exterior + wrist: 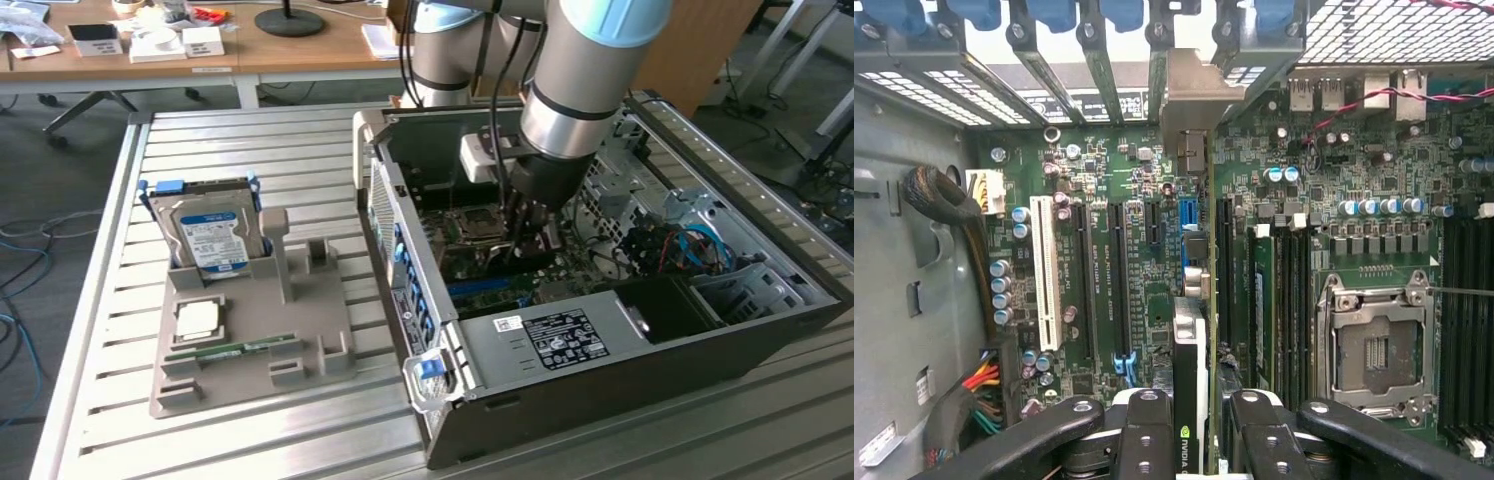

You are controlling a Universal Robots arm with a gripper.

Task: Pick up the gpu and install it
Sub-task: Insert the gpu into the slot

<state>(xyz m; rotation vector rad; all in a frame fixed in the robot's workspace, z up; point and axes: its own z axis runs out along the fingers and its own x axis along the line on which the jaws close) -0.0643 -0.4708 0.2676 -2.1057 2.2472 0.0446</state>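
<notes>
Two fingers [1144, 430] of the gripper [1192, 415] clamp the gpu [1190, 350] edge-on over the motherboard [1104, 170] inside the case [627, 350]. We judge it best to hold the card parallel to the slots [1122, 280], its bracket [1194, 105] facing the rear openings.

The exterior view looks down from well off into the open computer case [667, 390]; the wrist view, behind the gripper [1199, 412], faces its motherboard [1104, 260] closely; both share it.

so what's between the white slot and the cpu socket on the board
Wrist view: black expansion slots, then the gpu edge-on in the gripper, then dark memory slots.
</notes>
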